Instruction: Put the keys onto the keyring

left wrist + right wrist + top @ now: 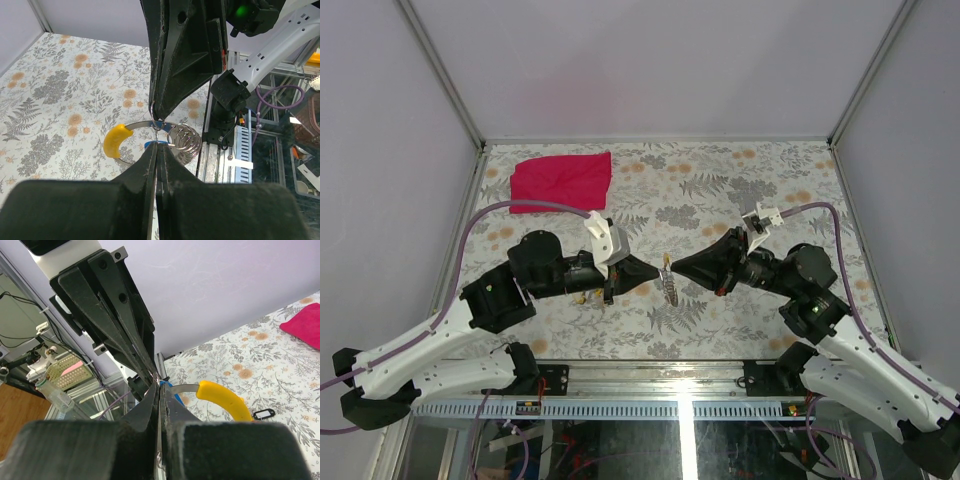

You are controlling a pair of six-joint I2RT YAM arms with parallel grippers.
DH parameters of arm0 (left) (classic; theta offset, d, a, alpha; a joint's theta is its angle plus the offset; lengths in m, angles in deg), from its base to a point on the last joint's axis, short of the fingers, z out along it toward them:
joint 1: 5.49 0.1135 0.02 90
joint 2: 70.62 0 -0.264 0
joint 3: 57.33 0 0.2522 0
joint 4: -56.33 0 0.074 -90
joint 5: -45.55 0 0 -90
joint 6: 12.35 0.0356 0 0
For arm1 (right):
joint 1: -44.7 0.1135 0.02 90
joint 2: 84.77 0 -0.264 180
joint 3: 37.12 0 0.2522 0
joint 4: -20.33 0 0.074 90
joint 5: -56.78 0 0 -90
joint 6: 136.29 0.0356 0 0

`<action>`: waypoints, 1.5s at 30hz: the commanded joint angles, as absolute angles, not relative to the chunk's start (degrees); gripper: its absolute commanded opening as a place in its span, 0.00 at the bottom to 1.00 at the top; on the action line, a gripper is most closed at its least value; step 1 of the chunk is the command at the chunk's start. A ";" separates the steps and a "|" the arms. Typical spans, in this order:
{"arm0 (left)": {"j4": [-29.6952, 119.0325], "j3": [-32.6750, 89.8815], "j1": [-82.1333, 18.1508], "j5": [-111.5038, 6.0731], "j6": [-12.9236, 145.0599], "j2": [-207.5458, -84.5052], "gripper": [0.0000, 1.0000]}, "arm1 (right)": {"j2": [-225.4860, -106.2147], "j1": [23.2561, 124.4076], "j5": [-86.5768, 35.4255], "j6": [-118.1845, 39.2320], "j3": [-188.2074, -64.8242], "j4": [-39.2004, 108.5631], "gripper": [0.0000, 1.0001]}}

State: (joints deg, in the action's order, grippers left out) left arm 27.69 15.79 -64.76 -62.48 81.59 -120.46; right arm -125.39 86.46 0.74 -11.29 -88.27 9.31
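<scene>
Floral table, one keyring, one red cloth

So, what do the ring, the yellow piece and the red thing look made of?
The ring: thin metal, bright silvery, it glints under the light. The yellow piece: probably plastic, smooth and opaque with a soft sheen. The red thing: cloth, matte, lying limp with folds.

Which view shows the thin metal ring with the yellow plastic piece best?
Left wrist: the thin metal ring shows its arc and the yellow plastic piece. Right wrist catches only that piece and a short strip; top external just a speck.
</scene>
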 commanded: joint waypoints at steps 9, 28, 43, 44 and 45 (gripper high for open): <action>28.90 16.42 -65.08 -63.30 81.49 -119.75 0.00 | -122.52 86.10 -9.43 -8.34 -87.25 -1.64 0.00; 30.70 16.81 -65.16 -65.71 80.86 -122.65 0.00 | -126.10 86.05 -13.84 -4.77 -85.95 -4.67 0.00; 31.06 16.81 -65.67 -64.79 80.60 -122.98 0.00 | -125.07 86.04 -12.71 -5.46 -83.89 -9.35 0.00; 31.17 16.73 -65.69 -64.57 80.51 -122.35 0.00 | -124.63 86.09 -12.42 -6.47 -83.68 -9.24 0.00; 31.52 16.70 -65.69 -64.21 80.47 -121.62 0.01 | -124.25 86.08 -11.71 -7.64 -83.54 -9.06 0.00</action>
State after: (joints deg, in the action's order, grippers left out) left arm 29.26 15.79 -65.35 -64.77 81.11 -124.16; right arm -126.40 86.31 -12.70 -3.66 -83.68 -3.52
